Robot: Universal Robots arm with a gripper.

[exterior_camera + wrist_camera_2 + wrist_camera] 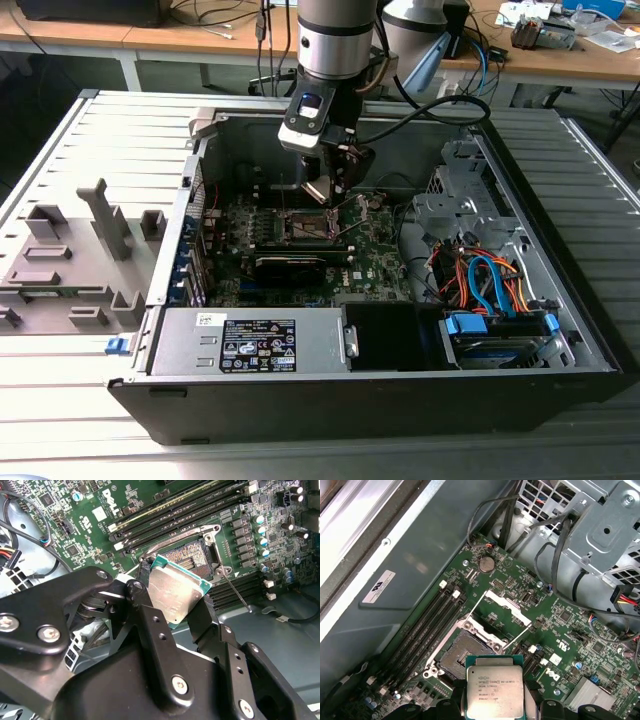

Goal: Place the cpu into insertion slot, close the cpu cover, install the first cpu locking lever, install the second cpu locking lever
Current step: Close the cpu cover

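Note:
My gripper is shut on the cpu, a flat square chip with a silvery top and green edge, pinched at two opposite sides between black fingers. In the first wrist view the cpu hangs level, just off one side of the insertion slot, whose dark centre lies bare. The cpu cover stands swung open beyond the slot, and two thin wire levers are raised beside it. In the exterior view the gripper hovers inside the open computer case, a little above the slot.
Long black memory slots flank the socket. A metal drive cage with bundled cables stands close by. The case walls ring the board, with a power supply in front and coloured cables at the exterior view's right. A grey fixture sits outside.

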